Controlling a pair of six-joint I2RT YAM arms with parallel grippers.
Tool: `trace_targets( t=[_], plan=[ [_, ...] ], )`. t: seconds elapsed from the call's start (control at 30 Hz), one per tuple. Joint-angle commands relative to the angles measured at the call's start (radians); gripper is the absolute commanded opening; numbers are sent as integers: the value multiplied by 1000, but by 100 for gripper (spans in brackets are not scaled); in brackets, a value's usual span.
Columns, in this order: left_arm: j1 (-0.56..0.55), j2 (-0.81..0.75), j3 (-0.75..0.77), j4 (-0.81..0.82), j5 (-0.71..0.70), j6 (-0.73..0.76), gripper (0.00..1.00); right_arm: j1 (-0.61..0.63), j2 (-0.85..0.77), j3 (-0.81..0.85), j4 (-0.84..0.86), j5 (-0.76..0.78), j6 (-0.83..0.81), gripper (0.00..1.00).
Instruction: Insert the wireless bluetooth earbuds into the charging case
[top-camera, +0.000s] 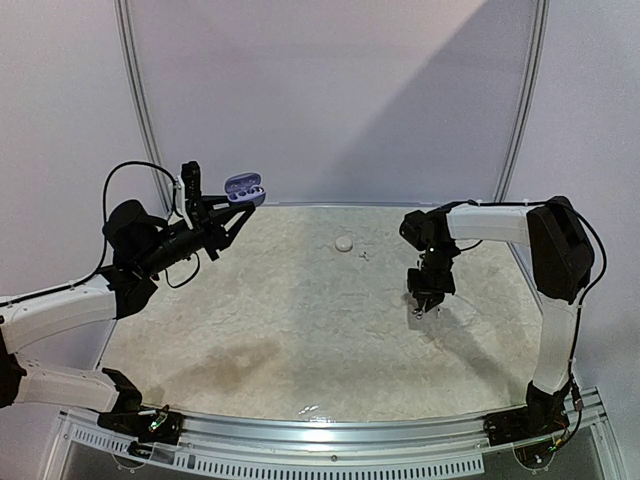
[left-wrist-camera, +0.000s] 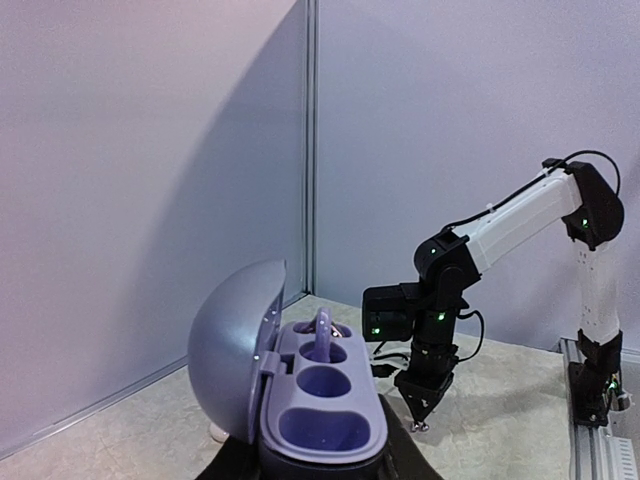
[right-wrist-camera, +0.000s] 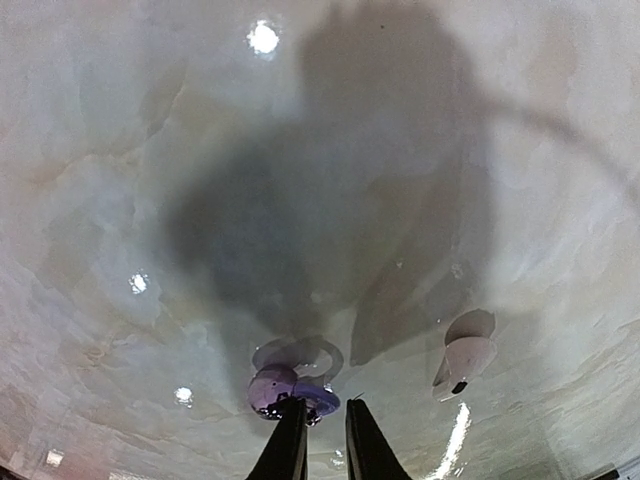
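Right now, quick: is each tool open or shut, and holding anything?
Left tool: closed on the open case.
Right tool: part open, tips beside a bud; whether it grips it cannot be told.

Pale marbled table (top-camera: 300, 340) bears 1 round white piece (top-camera: 345, 242), 1 purple earbud (right-wrist-camera: 283, 388).

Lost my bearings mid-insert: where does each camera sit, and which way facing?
Top external: above, behind the bases, looking down on the table; left arm holds the charging case aloft, right arm reaches down.
Left wrist: facing across the open case toward the right arm; left fingers edge the bottom.
Right wrist: straight down at the table; right fingers beside an earbud.
Shared: top and left wrist both show case and right arm.
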Motion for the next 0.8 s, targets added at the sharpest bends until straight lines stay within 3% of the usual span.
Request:
trace_targets(
  t=[0.0,0.77],
  plan=[
    [13,-12,-6,7,-6,6,0,2,-40,-3,-11,5,18,15],
    [17,-24,-16,11,-9,8,0,2,-18,-45,10,-10,58,17]
  ],
)
